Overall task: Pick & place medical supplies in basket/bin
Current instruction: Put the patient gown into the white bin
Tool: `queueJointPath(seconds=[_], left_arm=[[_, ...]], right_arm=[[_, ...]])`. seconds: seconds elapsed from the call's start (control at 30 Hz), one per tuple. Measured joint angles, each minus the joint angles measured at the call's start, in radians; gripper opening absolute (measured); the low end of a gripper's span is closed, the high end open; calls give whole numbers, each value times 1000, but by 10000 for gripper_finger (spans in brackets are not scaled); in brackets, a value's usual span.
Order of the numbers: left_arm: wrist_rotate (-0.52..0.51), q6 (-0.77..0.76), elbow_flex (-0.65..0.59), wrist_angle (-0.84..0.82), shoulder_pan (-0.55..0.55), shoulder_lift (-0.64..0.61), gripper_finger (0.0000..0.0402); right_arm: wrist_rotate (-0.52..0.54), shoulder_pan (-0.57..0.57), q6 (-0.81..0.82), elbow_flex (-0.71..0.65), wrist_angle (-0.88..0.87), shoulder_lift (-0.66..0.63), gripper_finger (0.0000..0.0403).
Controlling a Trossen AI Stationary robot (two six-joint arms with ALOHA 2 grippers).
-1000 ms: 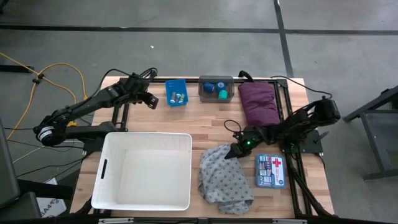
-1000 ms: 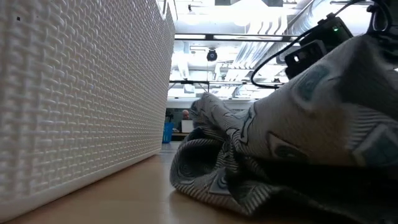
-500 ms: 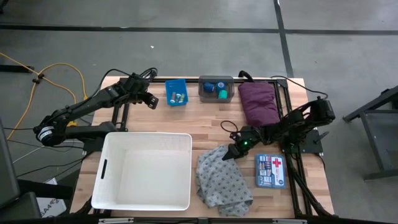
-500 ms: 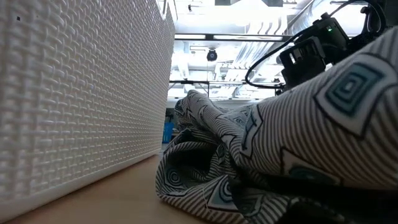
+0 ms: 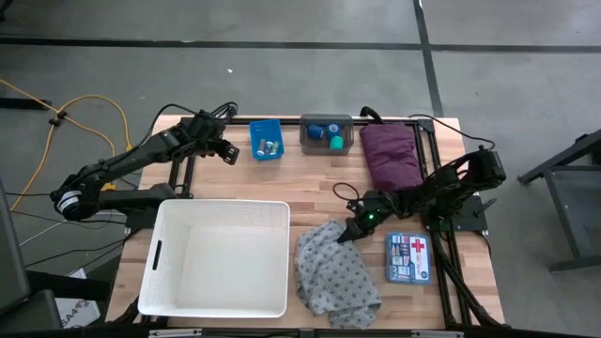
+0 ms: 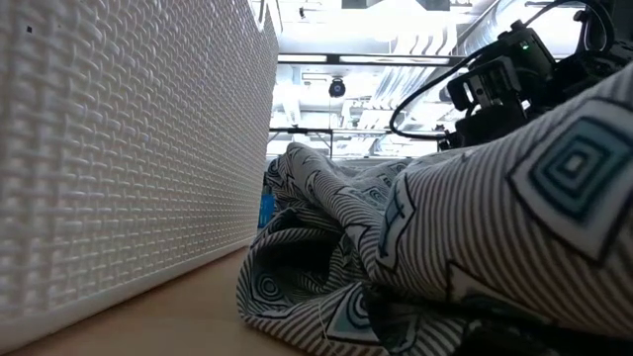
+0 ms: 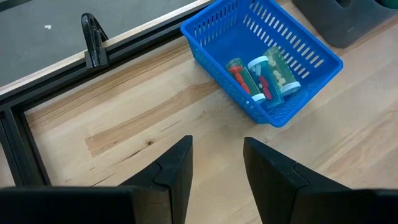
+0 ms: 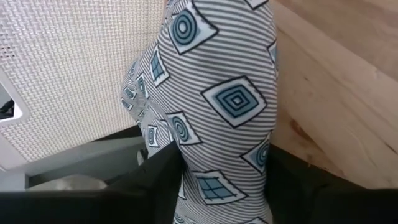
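right gripper (image 5: 342, 237) fingers closing on the grey cloth (image 5: 336, 277) beside the basket (image 5: 216, 255); left gripper (image 5: 228, 150) part open, empty, near blue bin (image 5: 266, 139).

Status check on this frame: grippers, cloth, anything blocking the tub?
Right gripper at grey patterned cloth, a fold between its fingers. Left gripper open, empty, near blue bin. White tub beside cloth, nothing between.

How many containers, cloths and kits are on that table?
Containers: 3, white tub, blue bin, grey bin
Cloths: 2, patterned, maroon
First-aid kits: 1
Total: 6
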Motion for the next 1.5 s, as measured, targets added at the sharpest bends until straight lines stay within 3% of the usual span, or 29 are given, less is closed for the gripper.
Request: queueJointPath(seconds=[0.37, 0.9, 1.23, 1.5], left_arm=[[0, 0, 0, 0, 0, 0, 136], [0, 0, 0, 0, 0, 0, 136], [0, 0, 0, 0, 0, 0, 136], [0, 0, 0, 0, 0, 0, 136]], right_arm=[[-17, 0, -10, -1, 24, 2, 155], [-7, 0, -26, 5, 32, 2, 214], [-18, 0, -63, 58, -13, 3, 217], [-91, 0, -59, 79, -32, 4, 217]])
